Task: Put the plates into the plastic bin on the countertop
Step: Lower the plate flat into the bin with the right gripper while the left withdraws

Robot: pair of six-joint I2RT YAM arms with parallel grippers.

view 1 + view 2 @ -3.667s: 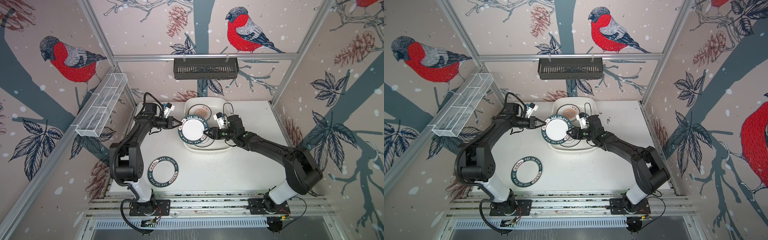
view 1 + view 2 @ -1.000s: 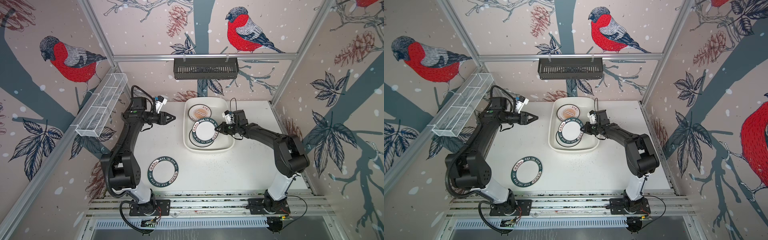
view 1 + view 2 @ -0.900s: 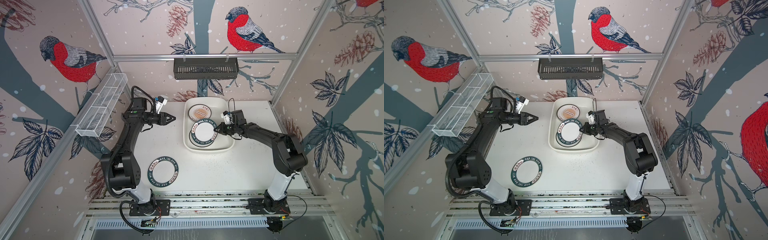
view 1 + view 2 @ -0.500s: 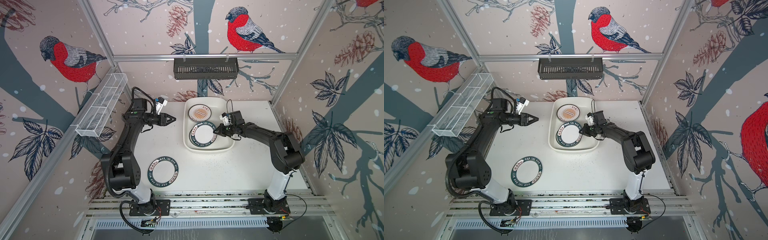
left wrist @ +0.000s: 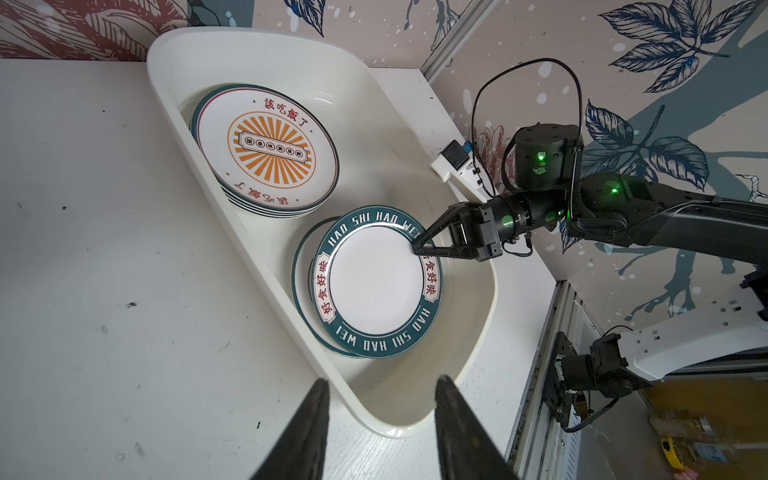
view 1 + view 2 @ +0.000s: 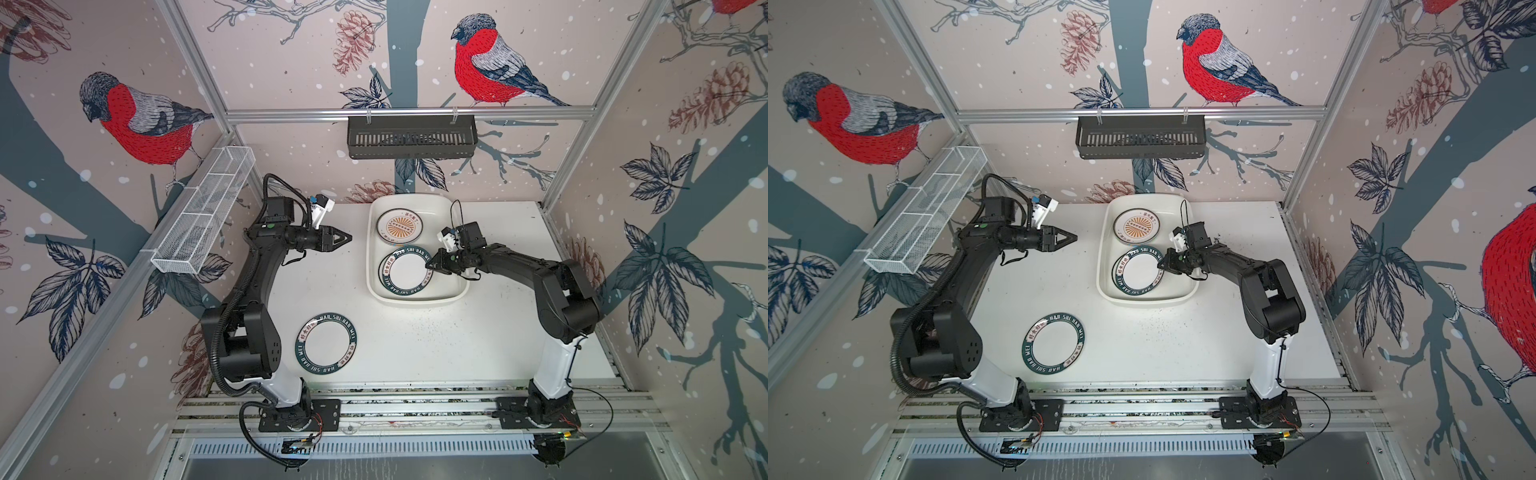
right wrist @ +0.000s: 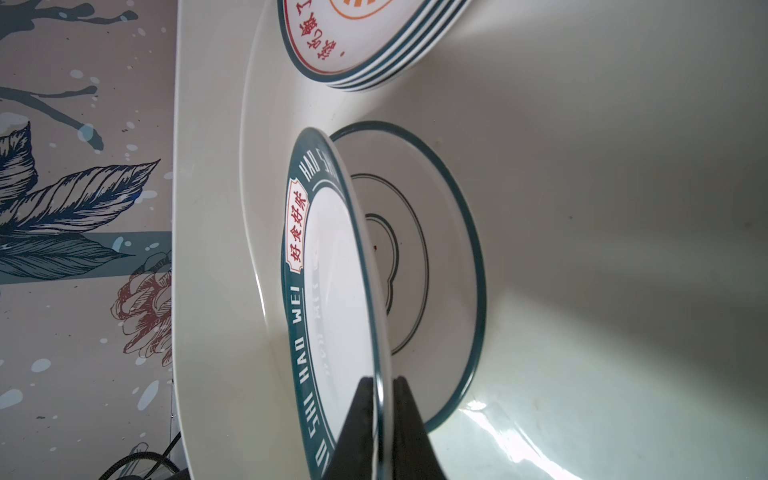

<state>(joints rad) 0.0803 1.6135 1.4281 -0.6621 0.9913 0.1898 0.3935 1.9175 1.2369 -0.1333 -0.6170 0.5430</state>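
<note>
Two plates carry "HAO SHI HAO WEI" in white capitals round a dark teal rim, with red Chinese characters in cream panels at either side and a plain white centre. One lettered plate [image 6: 405, 272] [image 5: 376, 282] [image 7: 332, 291] lies tilted inside the plastic bin [image 6: 415, 298], at its near end, atop a thin-rimmed plate [image 7: 436, 249]. The right gripper [image 6: 430, 266] [image 7: 380, 380] is clamped on its rim. The second lettered plate [image 6: 327, 343] [image 6: 1054, 343] lies flat on the countertop [image 6: 415, 345], outside the bin's near left corner. At the bin's far end sits a stack of sunburst plates [image 6: 400, 225] [image 5: 266, 151] with red Chinese lettering. The left gripper [image 6: 348, 239] [image 5: 382, 378], jaws apart and empty, hovers left of the bin.
</note>
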